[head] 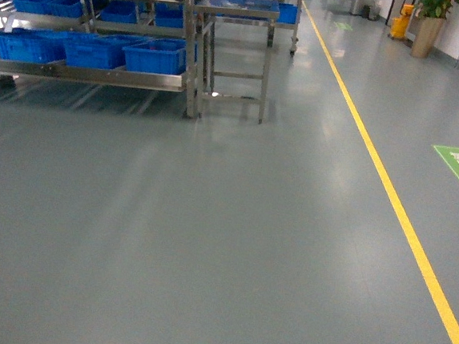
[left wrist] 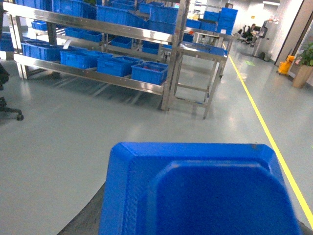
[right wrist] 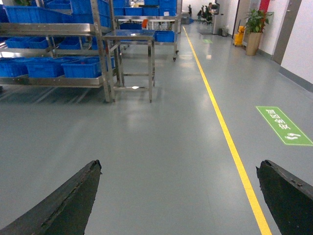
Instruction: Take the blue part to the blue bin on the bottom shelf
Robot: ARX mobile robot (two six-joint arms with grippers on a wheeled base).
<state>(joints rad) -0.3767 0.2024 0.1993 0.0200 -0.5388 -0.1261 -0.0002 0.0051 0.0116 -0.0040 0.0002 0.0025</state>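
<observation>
Blue part (left wrist: 195, 191) rides at left tool, grip itself hidden; right tool (right wrist: 178, 196) spread wide, empty; blue bins (head: 155, 56) on bottom shelf (head: 85, 73) well ahead across floor, so approach and drop-off remain.

White characters are seen on a green rectangular floor marking (right wrist: 283, 126) beside the yellow line (right wrist: 222, 125); too blurred to be read.
</observation>
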